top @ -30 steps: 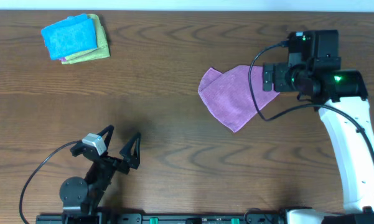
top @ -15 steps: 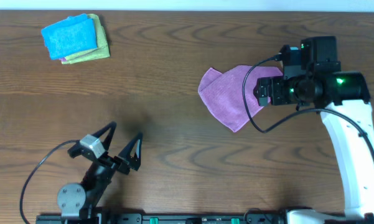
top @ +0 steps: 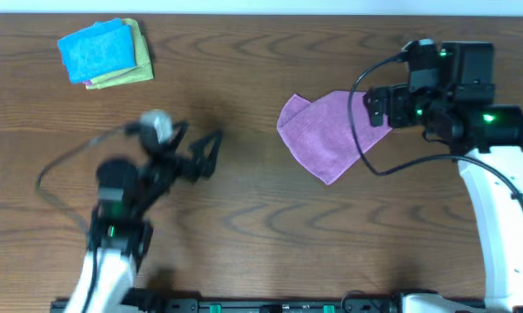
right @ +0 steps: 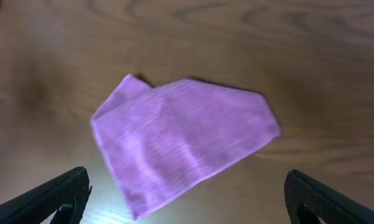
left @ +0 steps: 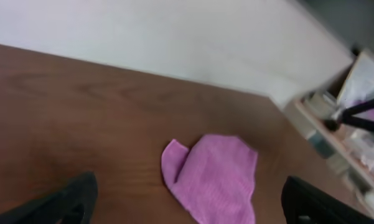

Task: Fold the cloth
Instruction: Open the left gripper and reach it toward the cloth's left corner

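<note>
Cloth [top: 325,136] lies flat, its right edge under the spread right claw [top: 379,109].

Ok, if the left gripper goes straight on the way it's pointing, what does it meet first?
Probably the purple cloth, centred ahead between the open fingers of the left gripper. Only bare table shows before it, though depth is unclear.

Probably lab: wooden table [top: 244,96], white wall [left: 174,37], blurry cluttered shelving [left: 353,134].

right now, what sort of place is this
Probably a robotics lab bench: a wood-grain table with a purple cloth, a stack of folded cloths, and cluttered shelving nearby.
</note>
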Action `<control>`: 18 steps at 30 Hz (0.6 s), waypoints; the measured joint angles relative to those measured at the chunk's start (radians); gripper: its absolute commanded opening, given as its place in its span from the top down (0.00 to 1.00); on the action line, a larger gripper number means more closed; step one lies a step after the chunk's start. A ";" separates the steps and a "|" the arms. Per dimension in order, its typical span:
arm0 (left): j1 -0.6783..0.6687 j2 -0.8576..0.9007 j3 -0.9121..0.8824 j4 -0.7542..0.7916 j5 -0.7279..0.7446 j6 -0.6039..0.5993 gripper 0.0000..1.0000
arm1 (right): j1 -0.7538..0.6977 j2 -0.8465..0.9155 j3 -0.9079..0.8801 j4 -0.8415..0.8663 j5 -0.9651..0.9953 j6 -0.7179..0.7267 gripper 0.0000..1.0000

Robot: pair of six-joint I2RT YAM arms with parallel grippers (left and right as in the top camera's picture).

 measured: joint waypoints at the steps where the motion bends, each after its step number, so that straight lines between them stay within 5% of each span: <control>1: -0.014 0.075 0.062 -0.024 0.000 0.021 0.05 | -0.019 0.000 0.000 0.000 0.001 -0.002 0.01; 7: -0.093 0.498 0.502 -0.348 -0.028 0.163 0.04 | -0.126 0.000 0.000 0.016 0.000 -0.006 0.01; 18: -0.192 0.885 1.031 -0.685 -0.163 0.398 0.05 | -0.135 -0.004 0.000 0.016 0.000 -0.009 0.01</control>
